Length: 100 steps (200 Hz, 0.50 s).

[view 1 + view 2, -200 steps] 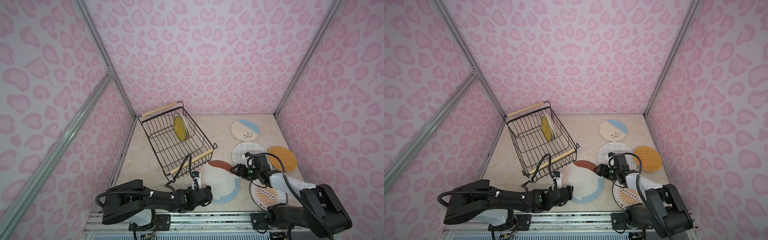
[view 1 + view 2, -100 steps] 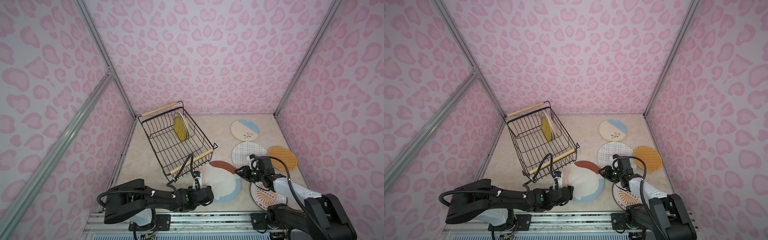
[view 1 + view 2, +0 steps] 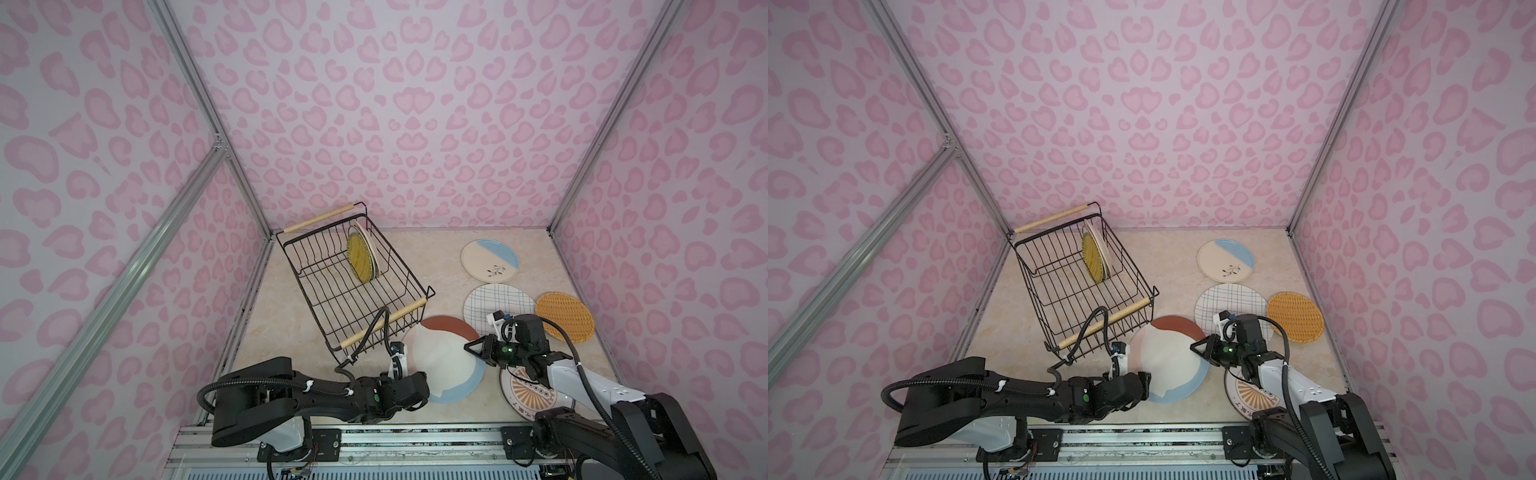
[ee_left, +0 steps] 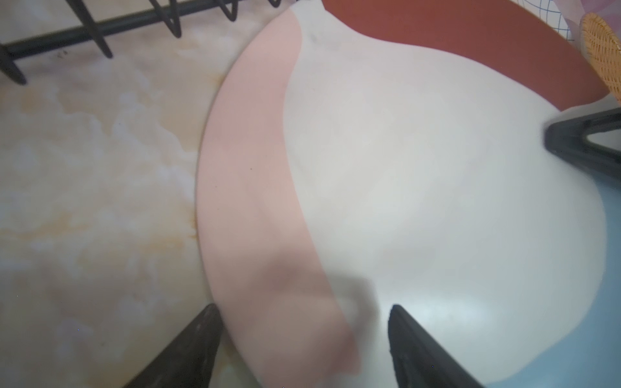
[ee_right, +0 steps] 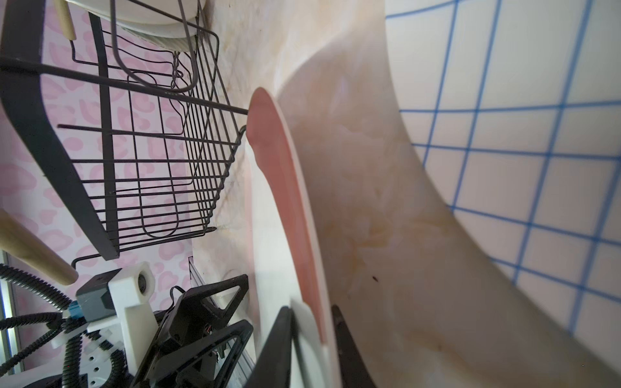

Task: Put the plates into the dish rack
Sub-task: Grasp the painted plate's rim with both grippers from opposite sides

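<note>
Pinching colour-blocked plate point(image 3: 440, 361) rim, right gripper point(image 3: 467, 347), left gripper point(image 4: 302, 310) astride opposite edge

- Your right pincer point(image 3: 1195, 349) meets the right edge of the colour-blocked plate point(image 3: 1167, 361).
- Your left pincer point(image 3: 1148, 384) sits at its near-left edge.
- In the dish rack point(image 3: 1125, 312) a yellow plate point(image 3: 1093, 262) stands on edge.

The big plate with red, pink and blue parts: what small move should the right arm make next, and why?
Probably lift the plate a little by its edge. The right gripper grips the rim from both sides, the left gripper stands open across the opposite rim, and the rack stands beside it.
</note>
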{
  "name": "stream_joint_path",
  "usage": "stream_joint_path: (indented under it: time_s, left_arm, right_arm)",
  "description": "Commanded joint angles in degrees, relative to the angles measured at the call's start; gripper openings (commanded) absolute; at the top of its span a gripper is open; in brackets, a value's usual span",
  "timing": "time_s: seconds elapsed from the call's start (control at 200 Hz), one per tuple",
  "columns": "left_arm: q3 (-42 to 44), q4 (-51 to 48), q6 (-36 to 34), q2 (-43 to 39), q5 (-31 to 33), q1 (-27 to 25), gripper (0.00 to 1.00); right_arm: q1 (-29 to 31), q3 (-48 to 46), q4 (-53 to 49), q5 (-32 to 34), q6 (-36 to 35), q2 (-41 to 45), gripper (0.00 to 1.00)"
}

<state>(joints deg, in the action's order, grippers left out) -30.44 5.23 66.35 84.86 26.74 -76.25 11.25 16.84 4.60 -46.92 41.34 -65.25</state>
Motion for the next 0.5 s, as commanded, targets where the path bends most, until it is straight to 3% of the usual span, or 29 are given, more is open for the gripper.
stream_joint_path:
  time_s: [0.0,0.28,0.495]
  left_arm:
    - [0.0,-2.2,0.9,0.5,-6.4,0.0,0.80]
    - [-1.6,-4.5,-0.9,-2.3,-4.2,-0.1,0.84]
    - [-4.8,-7.1,-3.5,-4.5,-2.1,-0.1,0.85]
  right_arm:
    - [0.0,0.1,-1.6,-1.2,-0.1,1.1,0.18]
    - [-0.5,3.1,-6.5,1.5,0.5,5.0,0.00]
    - [-1.5,5.7,-12.2,4.4,0.7,10.6,0.00]
